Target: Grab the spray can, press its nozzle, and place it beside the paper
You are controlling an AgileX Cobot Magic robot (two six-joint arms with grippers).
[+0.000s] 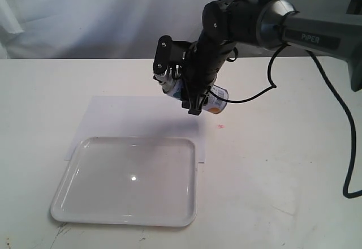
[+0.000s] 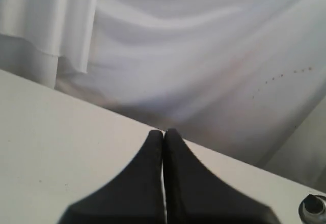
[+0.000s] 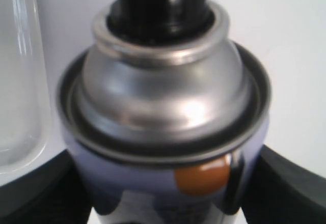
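The right gripper's (image 3: 163,203) black fingers (image 3: 293,188) press against both sides of the spray can (image 3: 163,107), clamped on its body just under the shoulder. The can is a small cylinder with a glossy label, an orange dot, a brushed silver dome ringed by a rolled seam, and a black plastic nozzle (image 3: 160,5) on top.

In the exterior view the right gripper (image 1: 195,93) holds the spray can (image 1: 218,101) off the table (image 1: 283,175), tipped steeply, over the far edge of the paper (image 1: 124,116). That matte white sheet lies flat, its near part under a glossy white tray (image 1: 195,164) with a raised rounded rim; the tray's floor shows bare white with a spot of glare.

The left gripper (image 2: 163,137) has its dark tapered fingers pressed together, holding nothing, above the table (image 2: 51,132) before a white cloth backdrop (image 2: 204,56).
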